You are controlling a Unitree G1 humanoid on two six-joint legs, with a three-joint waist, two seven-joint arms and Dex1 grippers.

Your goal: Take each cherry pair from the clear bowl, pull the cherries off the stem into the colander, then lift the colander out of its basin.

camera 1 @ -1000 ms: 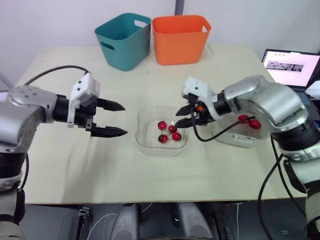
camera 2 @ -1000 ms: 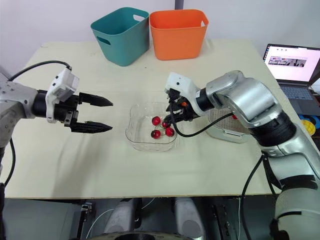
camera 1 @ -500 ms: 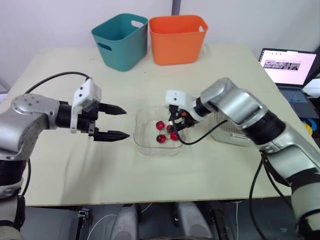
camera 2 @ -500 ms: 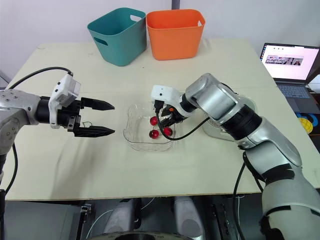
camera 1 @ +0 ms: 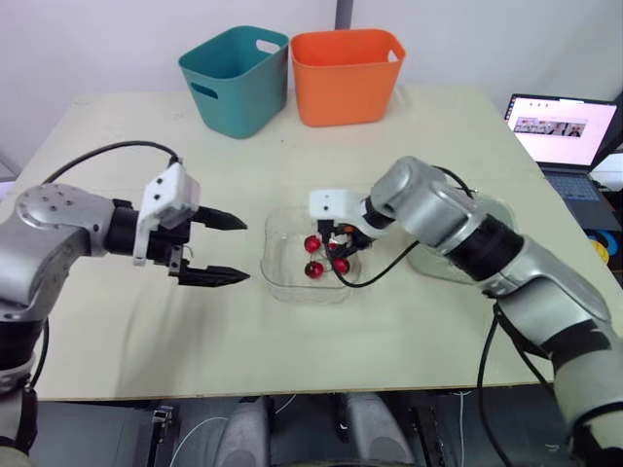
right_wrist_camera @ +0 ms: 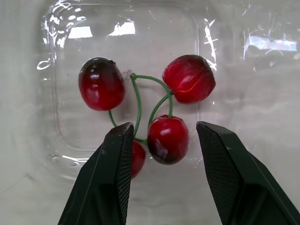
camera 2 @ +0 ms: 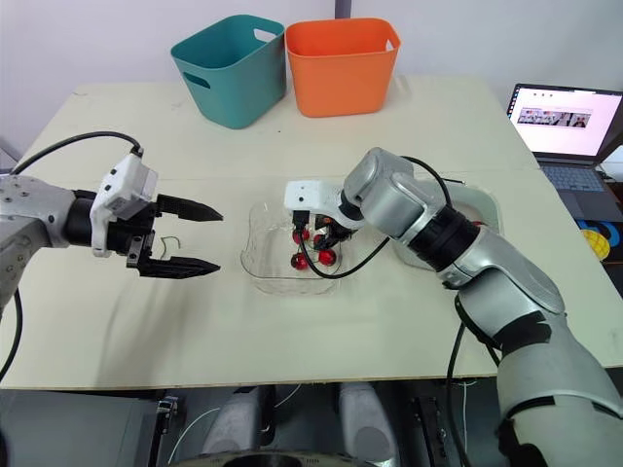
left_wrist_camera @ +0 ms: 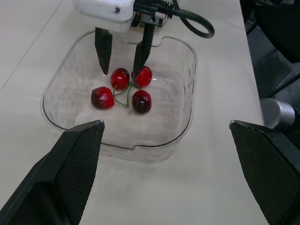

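Near table edge: left gripper (camera 1: 244, 251) is spread and empty, left of the bowl (camera 1: 292, 293) and clear of it. Two cherry pairs (right_wrist_camera: 188, 78) lie in the bowl with stems (right_wrist_camera: 137, 101) crossed. Right gripper (camera 2: 313, 226) is down inside, fingers apart astride one cherry, not clamped. Cherries look light, round and slick, so likely to squirt. I'd pinch the thin stem at the fork. Basin (camera 2: 484, 208) sits beyond, to the right.
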